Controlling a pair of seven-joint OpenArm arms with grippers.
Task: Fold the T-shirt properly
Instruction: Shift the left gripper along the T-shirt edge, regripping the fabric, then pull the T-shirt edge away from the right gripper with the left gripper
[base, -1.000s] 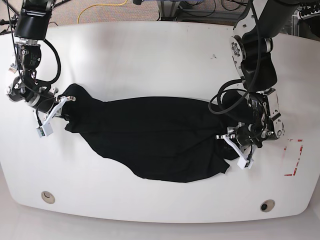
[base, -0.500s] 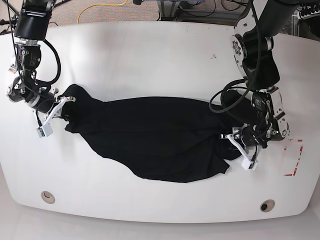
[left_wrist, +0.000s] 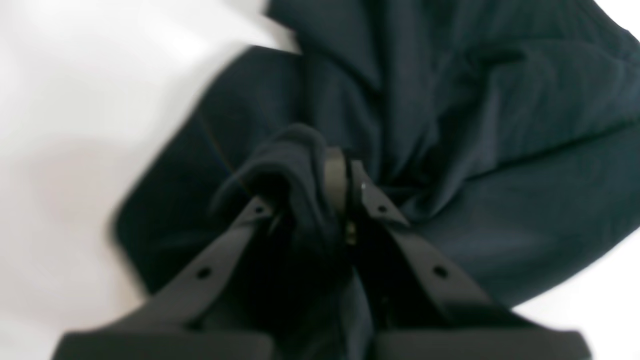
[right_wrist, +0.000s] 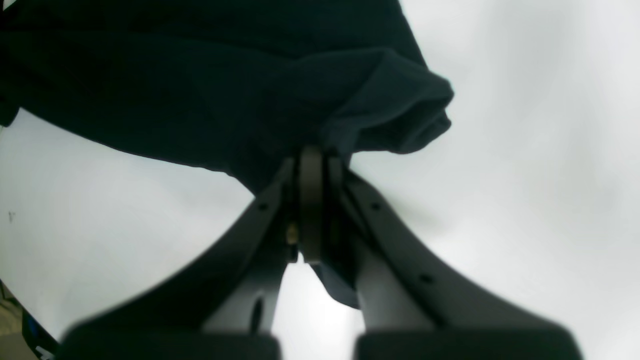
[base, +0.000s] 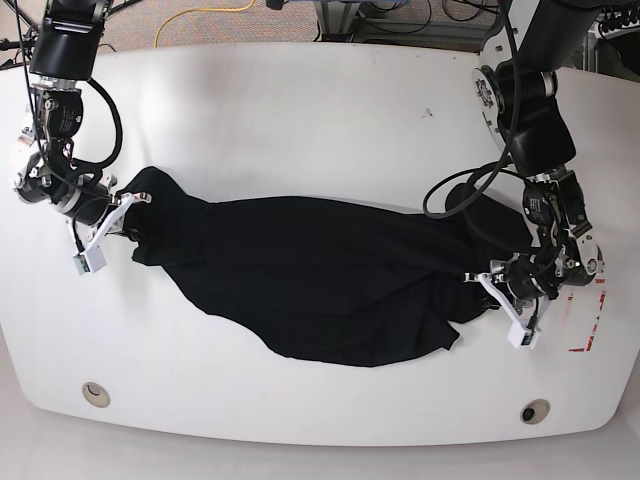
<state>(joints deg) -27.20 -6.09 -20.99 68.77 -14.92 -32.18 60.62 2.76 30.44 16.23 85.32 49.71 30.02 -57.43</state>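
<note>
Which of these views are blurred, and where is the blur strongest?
Left wrist view: blurred all over, the table edge smeared beside the T-shirt. Right wrist view: left side fairly sharp, right gripper base soft. Base view: sharp; left gripper clear.

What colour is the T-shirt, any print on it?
Plain black T-shirt, no print visible; the base view shows it best.
</note>
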